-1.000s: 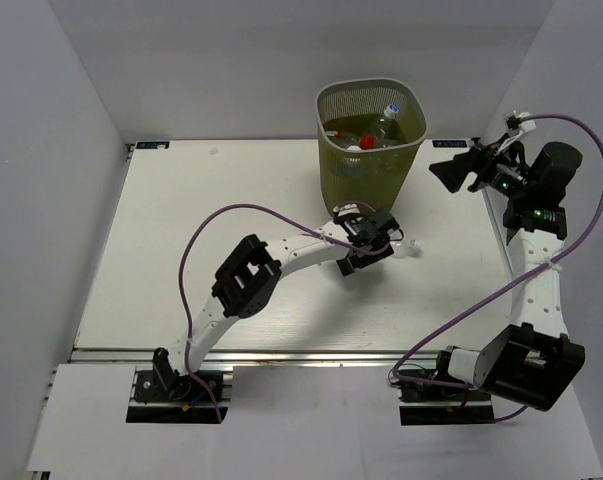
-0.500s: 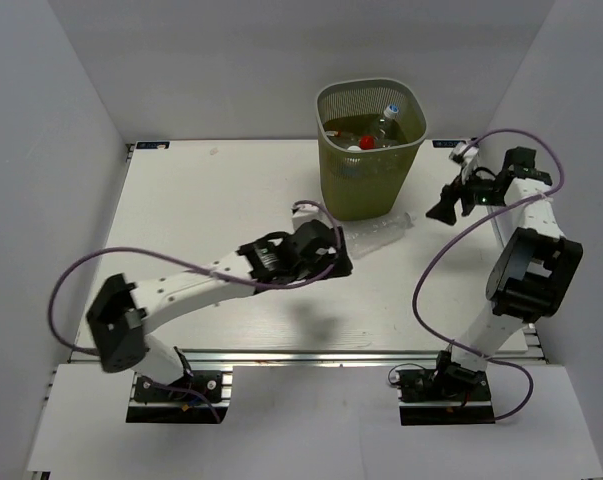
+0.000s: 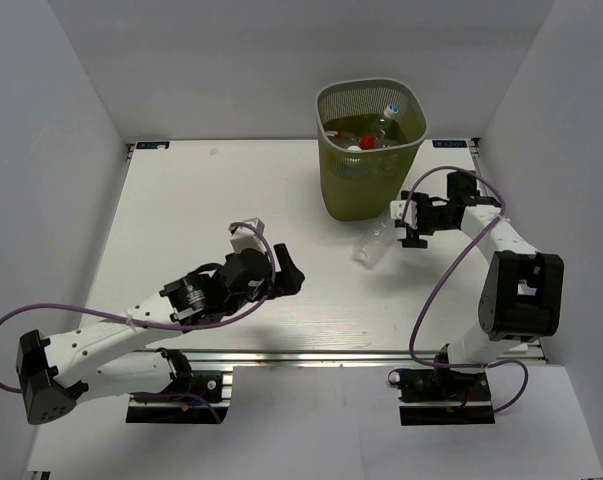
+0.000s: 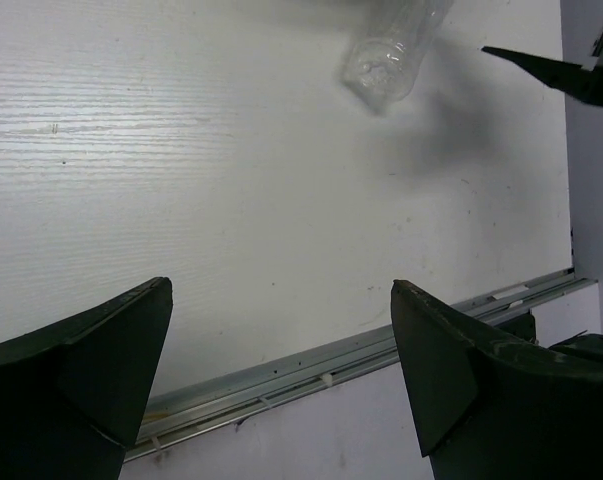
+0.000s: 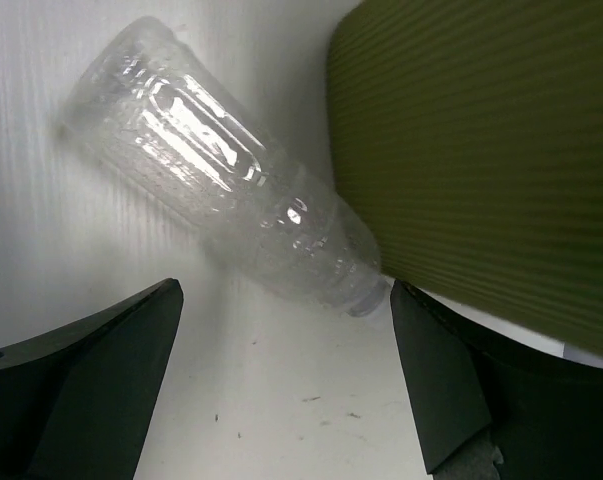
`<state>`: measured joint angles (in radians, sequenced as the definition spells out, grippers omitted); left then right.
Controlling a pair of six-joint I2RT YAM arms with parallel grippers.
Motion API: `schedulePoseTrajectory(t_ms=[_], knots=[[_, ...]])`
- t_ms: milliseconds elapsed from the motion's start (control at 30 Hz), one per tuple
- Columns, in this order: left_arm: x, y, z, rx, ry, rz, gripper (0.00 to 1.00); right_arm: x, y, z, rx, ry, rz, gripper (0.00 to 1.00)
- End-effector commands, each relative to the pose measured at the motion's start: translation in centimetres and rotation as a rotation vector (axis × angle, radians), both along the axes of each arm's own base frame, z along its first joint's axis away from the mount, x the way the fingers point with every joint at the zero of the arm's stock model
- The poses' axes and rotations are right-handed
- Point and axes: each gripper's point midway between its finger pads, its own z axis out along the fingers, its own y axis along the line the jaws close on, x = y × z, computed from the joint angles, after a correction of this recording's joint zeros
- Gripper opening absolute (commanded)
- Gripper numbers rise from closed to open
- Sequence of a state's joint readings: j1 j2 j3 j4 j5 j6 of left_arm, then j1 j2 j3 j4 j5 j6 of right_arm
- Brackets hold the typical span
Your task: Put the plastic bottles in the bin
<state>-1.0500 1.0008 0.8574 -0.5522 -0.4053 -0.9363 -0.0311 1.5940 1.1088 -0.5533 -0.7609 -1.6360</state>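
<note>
One clear bottle [image 5: 221, 215] lies sideways on the surface [image 3: 181, 210], neck close to the foot of the bin [image 3: 366, 195], where other bottles [image 3: 366, 142] already sit. Beside the bin the right arm [image 3: 413, 228] points its released jaws at it, likely lining up a grasp. The left arm [image 3: 284, 275], jaws released and empty, sits well away from the bin, leaving room

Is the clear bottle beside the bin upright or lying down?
Lying down: the bottle rests lengthwise on the table, its neck end toward the bin, outside it.
</note>
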Motion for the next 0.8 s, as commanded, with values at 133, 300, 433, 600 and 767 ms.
schedulePoseTrajectory(t_ms=[133,300,433,600,767], knots=[[-0.3,0.8,-0.3,0.004,0.011,0.016,1.00,-0.6,1.9,-1.3,-0.185,-0.150,0.294,0.90],[-0.5,0.2,-0.9,-0.019,0.020,0.004,1.00,0.1,3.0,-1.6,-0.257,-0.233,0.412,0.90],[-0.5,0.0,-0.8,-0.030,0.021,-0.003,1.00,-0.1,2.6,-3.6,-0.346,-0.189,0.501,0.90],[-0.6,0.2,-0.9,-0.030,0.021,-0.003,1.00,0.9,3.8,-4.4,-0.387,-0.210,0.554,0.90],[-0.8,0.7,-0.6,-0.042,0.016,0.009,1.00,0.7,3.8,-7.3,-0.452,-0.136,0.598,0.90]])
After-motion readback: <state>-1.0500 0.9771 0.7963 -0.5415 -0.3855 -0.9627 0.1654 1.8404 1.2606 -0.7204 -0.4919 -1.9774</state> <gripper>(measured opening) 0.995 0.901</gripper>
